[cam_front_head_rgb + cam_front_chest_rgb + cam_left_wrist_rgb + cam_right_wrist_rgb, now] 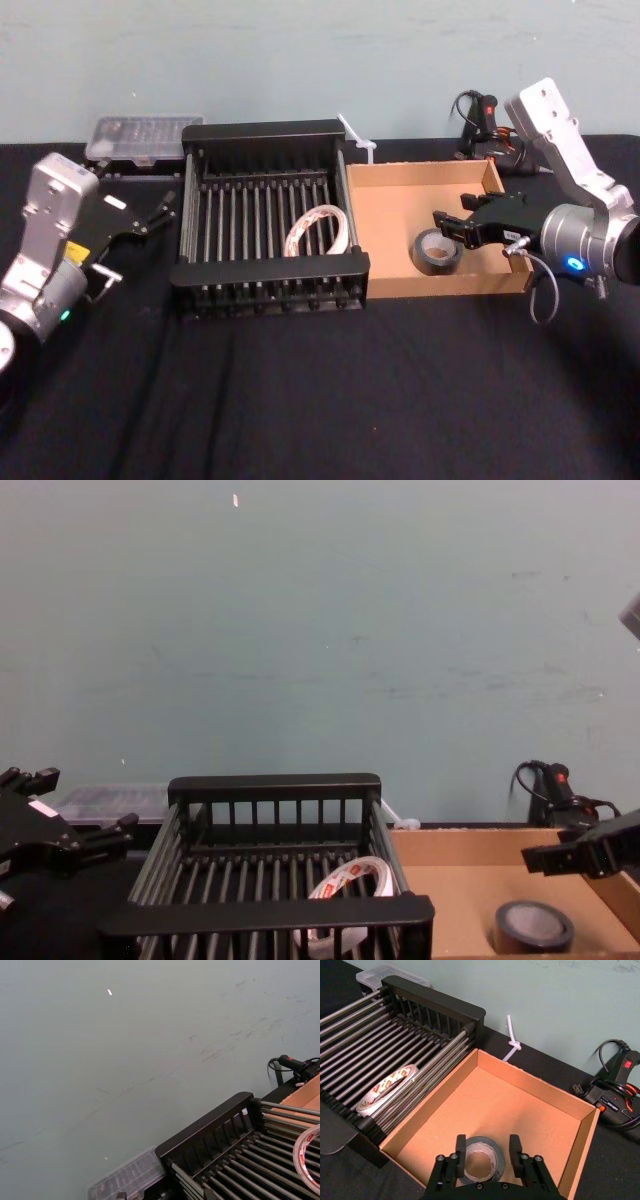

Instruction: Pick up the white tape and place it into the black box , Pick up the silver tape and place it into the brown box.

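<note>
The white tape (318,228) leans on the bars inside the black box (270,272), also seen in the right wrist view (387,1089) and chest view (350,880). The silver tape (437,252) lies flat on the floor of the brown box (400,178). My right gripper (452,225) hovers open just over the silver tape (480,1164), one of its fingers (461,1149) on each side, gripping nothing. My left gripper (165,210) is open and idle to the left of the black box.
A clear plastic case (140,135) sits behind the black box at the back left. A white plastic tie (358,135) and a glue gun with cable (490,125) lie behind the brown box. Black cloth covers the table front (320,400).
</note>
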Robot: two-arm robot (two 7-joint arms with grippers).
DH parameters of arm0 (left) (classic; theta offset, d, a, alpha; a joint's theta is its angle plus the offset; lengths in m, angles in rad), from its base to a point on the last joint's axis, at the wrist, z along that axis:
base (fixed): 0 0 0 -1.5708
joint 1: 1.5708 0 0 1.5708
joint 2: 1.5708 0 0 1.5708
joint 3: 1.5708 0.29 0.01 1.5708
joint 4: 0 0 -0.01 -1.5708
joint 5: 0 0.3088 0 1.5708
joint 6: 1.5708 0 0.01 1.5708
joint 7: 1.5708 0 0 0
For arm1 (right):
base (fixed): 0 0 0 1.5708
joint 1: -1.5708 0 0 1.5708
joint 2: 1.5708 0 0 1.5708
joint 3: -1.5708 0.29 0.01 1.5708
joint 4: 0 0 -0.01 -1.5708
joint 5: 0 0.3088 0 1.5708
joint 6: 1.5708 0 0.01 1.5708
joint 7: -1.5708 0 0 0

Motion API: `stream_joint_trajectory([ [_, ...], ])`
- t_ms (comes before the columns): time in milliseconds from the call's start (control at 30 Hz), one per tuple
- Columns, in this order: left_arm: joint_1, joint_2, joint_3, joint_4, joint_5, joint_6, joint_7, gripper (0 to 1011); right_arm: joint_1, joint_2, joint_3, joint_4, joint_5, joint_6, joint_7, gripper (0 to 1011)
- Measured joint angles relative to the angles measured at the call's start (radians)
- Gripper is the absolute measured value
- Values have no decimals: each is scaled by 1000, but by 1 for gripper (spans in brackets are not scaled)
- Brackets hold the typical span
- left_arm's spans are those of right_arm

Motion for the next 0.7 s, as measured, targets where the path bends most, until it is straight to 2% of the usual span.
stream_joint_trajectory([
  [100,0,0,0,0,0,0,0,1001,0,0,0,0,0,0,0,622],
  [167,0,0,0,0,0,0,0,1002,0,1,0,0,0,0,0,651],
  [233,0,0,0,0,0,0,0,1001,0,1,0,-1,1,0,1,748],
  [300,0,0,0,0,0,0,0,1001,0,1,0,-1,1,-1,1,787],
  [333,0,0,0,0,0,0,0,1001,0,1,0,-1,1,-1,1,842],
  [433,0,0,0,0,0,0,0,1001,0,1,0,-1,1,-1,1,891],
  [467,0,0,0,0,0,0,0,1001,0,1,0,-1,1,-1,1,938],
  [600,0,0,0,0,0,0,0,1001,0,1,0,-1,1,-1,1,1002],
  [700,0,0,0,0,0,0,0,1001,0,1,0,-1,1,-1,1,1002],
])
